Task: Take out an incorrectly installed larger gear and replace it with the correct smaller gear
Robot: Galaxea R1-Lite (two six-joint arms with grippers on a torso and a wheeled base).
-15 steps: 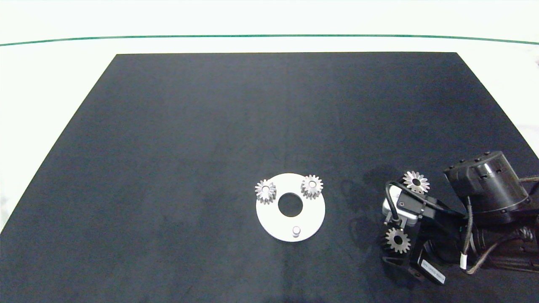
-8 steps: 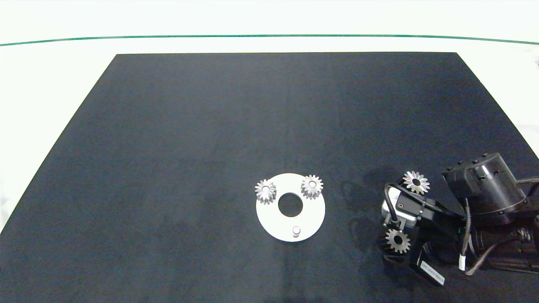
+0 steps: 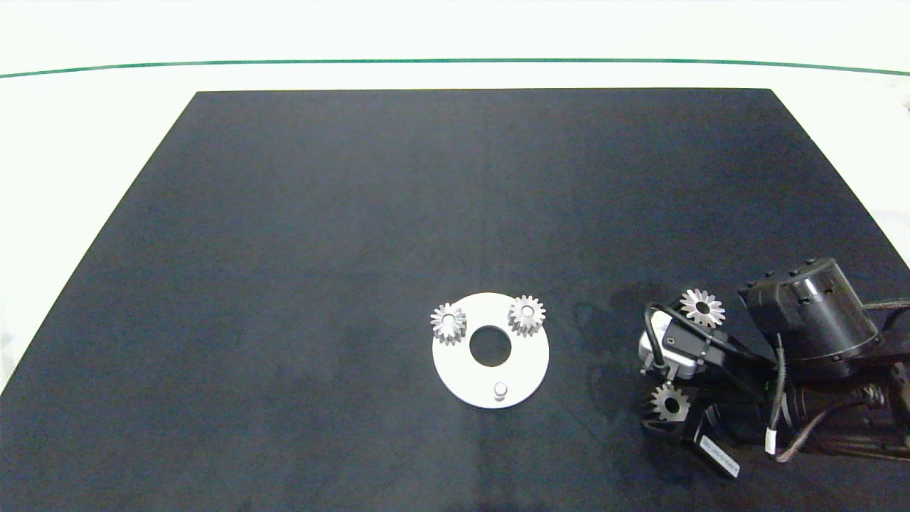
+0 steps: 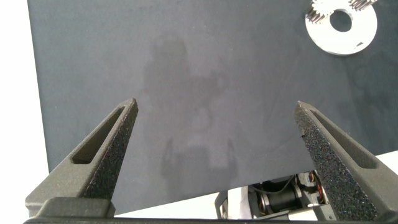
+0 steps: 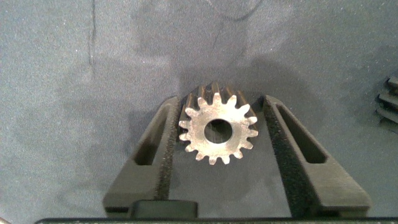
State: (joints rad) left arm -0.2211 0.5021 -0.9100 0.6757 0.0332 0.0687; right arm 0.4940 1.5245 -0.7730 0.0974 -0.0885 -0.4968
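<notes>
Right wrist view: right gripper (image 5: pixel 221 102) closed down onto the smaller gear (image 5: pixel 217 132), a small silver metal spur gear with short even teeth and a wide round bore. Lies flat on the black fabric mat (image 3: pixel 355 213) at the near right, pads meeting the tooth tips on opposite flanks.

Looks solid, stiff and heavy for its size; judged unlikely to bend or mark under a squeeze. Likely slippery, though: bare metal, with contact only on narrow tooth crowns. Best held as here, across the full width with both pads square on opposing teeth, so as not to twist out when lifted.

Just beyond, on the far side of the same gripper, rests the larger gear (image 3: pixel 702 307), silver metal with long pointed splayed teeth and a small centre hole, already off the white round plate (image 3: pixel 455 363). Carries two more small silver gears (image 3: pixel 448 322) on its far pegs; near peg (image 3: pixel 500 389) bare and waiting.

Left gripper (image 4: pixel 214 106): spread wide, holding nothing, hovering over bare mat well away from the plate.

Against a second ago: right arm shifted slightly left, smaller gear barely moved, plate and the other gears unchanged.
</notes>
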